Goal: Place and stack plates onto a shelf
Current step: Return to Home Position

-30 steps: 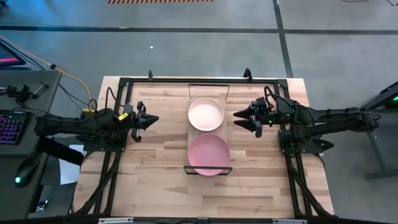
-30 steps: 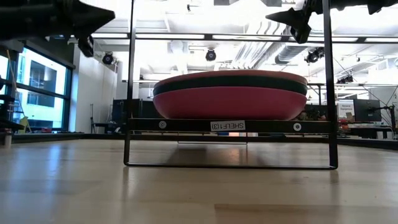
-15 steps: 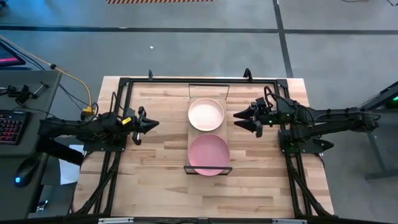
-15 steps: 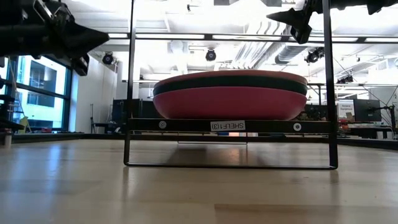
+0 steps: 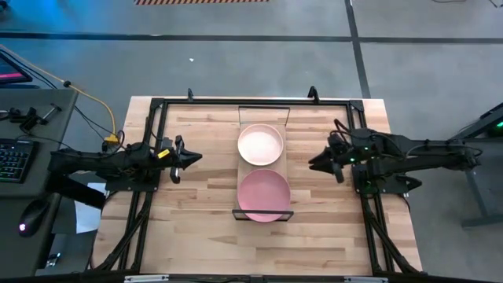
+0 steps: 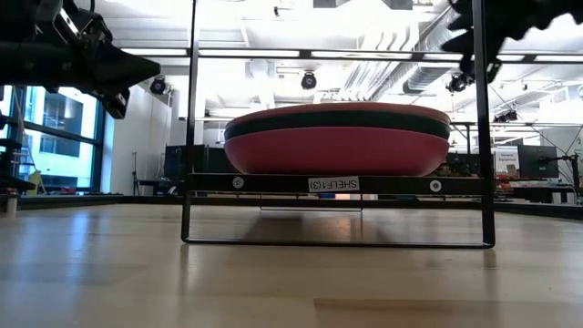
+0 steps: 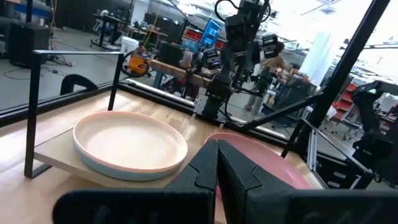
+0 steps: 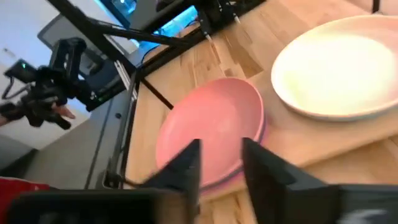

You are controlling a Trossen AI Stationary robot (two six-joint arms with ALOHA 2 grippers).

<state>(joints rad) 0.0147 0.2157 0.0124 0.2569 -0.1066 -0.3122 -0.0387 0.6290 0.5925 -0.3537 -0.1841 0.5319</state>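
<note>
The shelf (image 5: 244, 169) stands mid-table, running from near to far. Its far half bears the cream plate (image 5: 260, 144), which lies on a pale teal plate (image 7: 118, 169). Its near half bears the light pink plate (image 5: 264, 193), on top of the dark green plate (image 6: 337, 119) and the magenta plate (image 6: 337, 150). My left gripper (image 5: 196, 157) hovers left of the shelf, shut and empty, pointing at it. My right gripper (image 5: 313, 164) hovers right of the shelf, open and empty; its wrist view looks down on the pink plate (image 8: 211, 127).
A black frame (image 5: 157, 106) runs round the tabletop's edges. A desk with a keyboard (image 5: 14, 161) and a mouse (image 5: 31, 214) stands beyond the left edge. Bare tabletop (image 5: 204, 196) lies on both sides of the shelf.
My right gripper has drawn back from the shelf toward the table's right edge and a little toward the near edge, turning toward the pink plate. My left gripper has sunk a little and kept shut. The plates have not moved.
</note>
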